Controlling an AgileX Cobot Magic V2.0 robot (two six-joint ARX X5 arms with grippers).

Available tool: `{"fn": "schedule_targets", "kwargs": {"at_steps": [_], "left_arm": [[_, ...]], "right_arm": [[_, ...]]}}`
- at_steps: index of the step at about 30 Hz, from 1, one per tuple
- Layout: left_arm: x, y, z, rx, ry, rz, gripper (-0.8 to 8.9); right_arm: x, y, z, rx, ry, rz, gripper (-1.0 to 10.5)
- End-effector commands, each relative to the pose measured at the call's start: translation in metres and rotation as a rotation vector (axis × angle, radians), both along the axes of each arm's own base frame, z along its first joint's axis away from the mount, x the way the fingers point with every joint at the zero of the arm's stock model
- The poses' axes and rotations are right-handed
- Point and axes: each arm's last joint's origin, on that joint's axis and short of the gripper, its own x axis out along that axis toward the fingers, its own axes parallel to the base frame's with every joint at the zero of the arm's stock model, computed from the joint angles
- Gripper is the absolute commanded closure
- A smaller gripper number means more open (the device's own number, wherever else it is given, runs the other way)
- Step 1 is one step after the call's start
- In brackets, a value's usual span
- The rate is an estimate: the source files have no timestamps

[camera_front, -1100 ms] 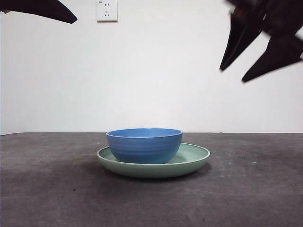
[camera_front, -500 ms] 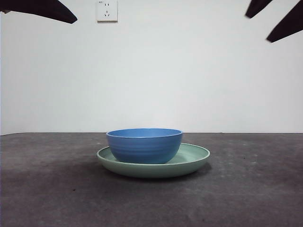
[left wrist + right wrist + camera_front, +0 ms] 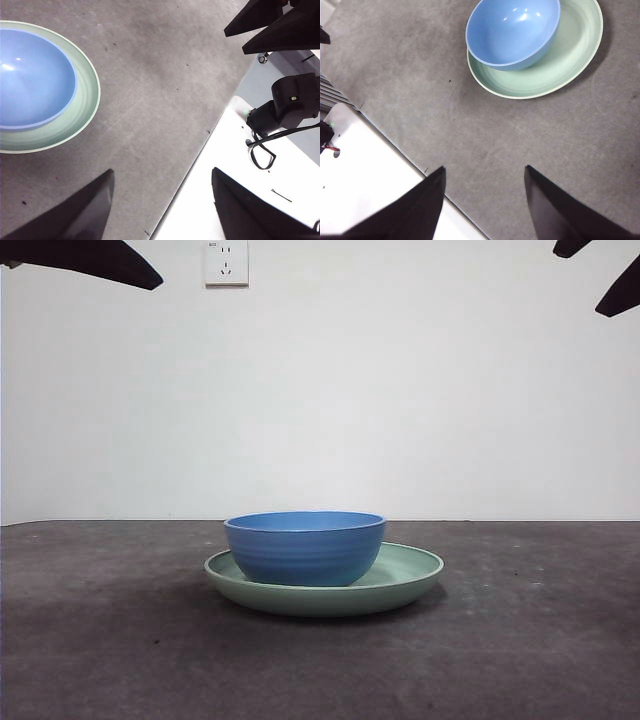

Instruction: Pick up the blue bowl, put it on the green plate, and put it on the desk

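The blue bowl (image 3: 305, 548) sits upright in the green plate (image 3: 405, 575), toward its left side, and the plate rests on the dark desk (image 3: 520, 660). My right gripper (image 3: 485, 168) hangs open and empty, high above the desk and well off from the bowl (image 3: 512, 30) and plate (image 3: 565, 60). In the front view only its two black tips (image 3: 578, 282) show, at the top right corner. My left gripper (image 3: 162, 171) is also open and empty, raised beside the plate (image 3: 85, 105) and bowl (image 3: 30, 75). It shows as a black tip (image 3: 110, 265) at the top left.
A white wall with a socket (image 3: 226, 262) stands behind the desk. The desk's near edge meets a white base (image 3: 235, 190) carrying a black camera and cable (image 3: 290, 100). In the left wrist view, the other arm's jaws (image 3: 270, 25) hang over that edge.
The right gripper has risen up and to the right, almost out of the front view. The bowl, the plate and the left arm have not moved.
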Motion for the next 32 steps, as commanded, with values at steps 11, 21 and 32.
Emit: {"fn": "schedule_targets", "kwargs": {"at_steps": [11,21,32], "left_arm": [[0.0006,-0.0022,0.0021,-0.005,-0.016,-0.018,6.43],[0.0006,-0.0022,0.0022,-0.005,-0.016,-0.018,8.04],[0.0006,-0.0022,0.0022,-0.005,-0.017,-0.018,8.04]], "right_arm": [[0.0008,0.0016,0.0049,0.002,-0.026,0.022,7.6],[0.0014,0.0018,0.0054,-0.002,-0.049,0.036,9.4],[0.0014,0.0018,0.0054,-0.004,-0.049,0.035,9.4]]}}
